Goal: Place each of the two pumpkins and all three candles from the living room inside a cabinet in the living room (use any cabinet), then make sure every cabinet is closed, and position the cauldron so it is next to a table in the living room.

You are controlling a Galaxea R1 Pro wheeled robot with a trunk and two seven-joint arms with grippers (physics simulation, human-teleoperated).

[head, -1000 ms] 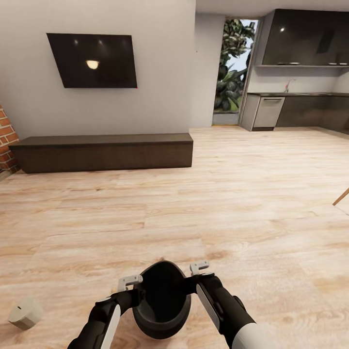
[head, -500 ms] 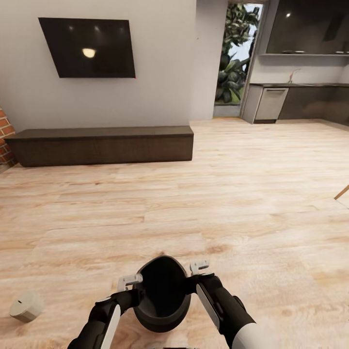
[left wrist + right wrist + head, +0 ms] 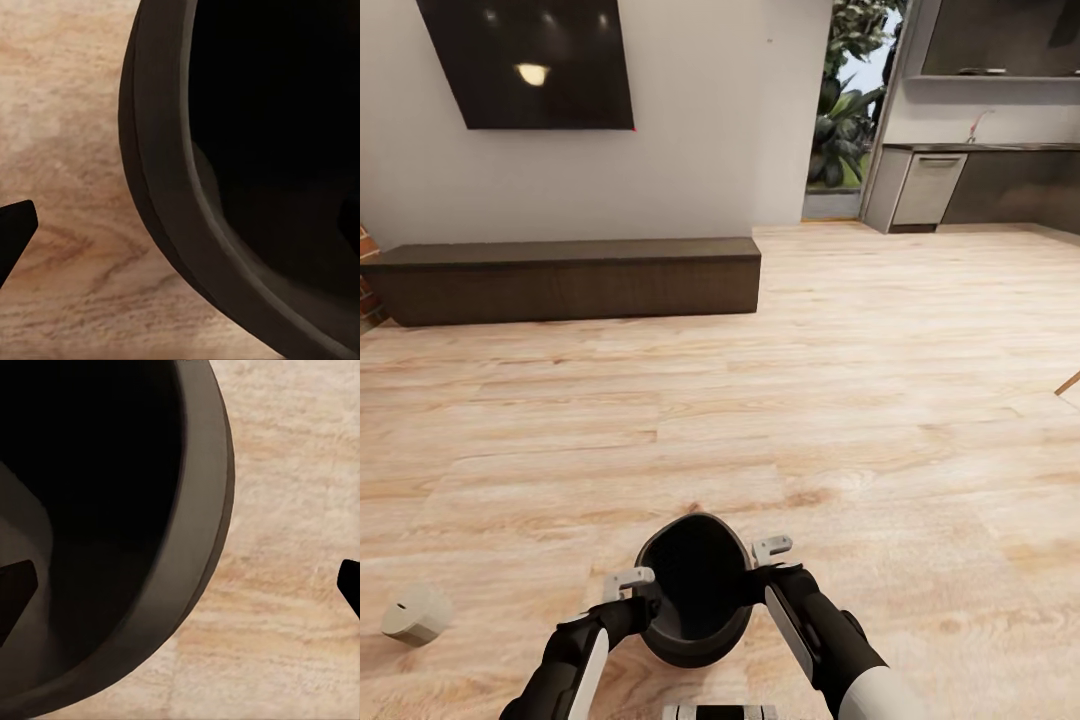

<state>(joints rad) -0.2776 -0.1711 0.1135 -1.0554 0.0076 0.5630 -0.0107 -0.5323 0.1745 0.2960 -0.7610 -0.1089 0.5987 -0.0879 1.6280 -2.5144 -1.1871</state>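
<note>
A black cauldron (image 3: 695, 590) sits low between my two arms, mouth up, over the wood floor. My left gripper (image 3: 628, 581) is at its left rim and my right gripper (image 3: 771, 550) at its right rim. In the right wrist view both dark fingertips (image 3: 15, 592) stand wide apart with the cauldron rim (image 3: 202, 510) between them. In the left wrist view one fingertip (image 3: 13, 234) is outside the cauldron wall (image 3: 161, 195); the other is lost in the dark inside. A grey-tan candle (image 3: 415, 613) lies on the floor to my left. The long dark-brown cabinet (image 3: 570, 278) stands shut against the far wall.
A black TV (image 3: 530, 62) hangs above the cabinet. Kitchen units (image 3: 980, 185) and a doorway with plants (image 3: 850, 110) lie at the back right. A wooden leg (image 3: 1068, 383) pokes in at the right edge. Brick (image 3: 365, 270) shows at the far left.
The head view has shifted, so wall, TV and cabinet sit higher and look larger. The cauldron has slid a little forward relative to my arms, which hold the same pose.
</note>
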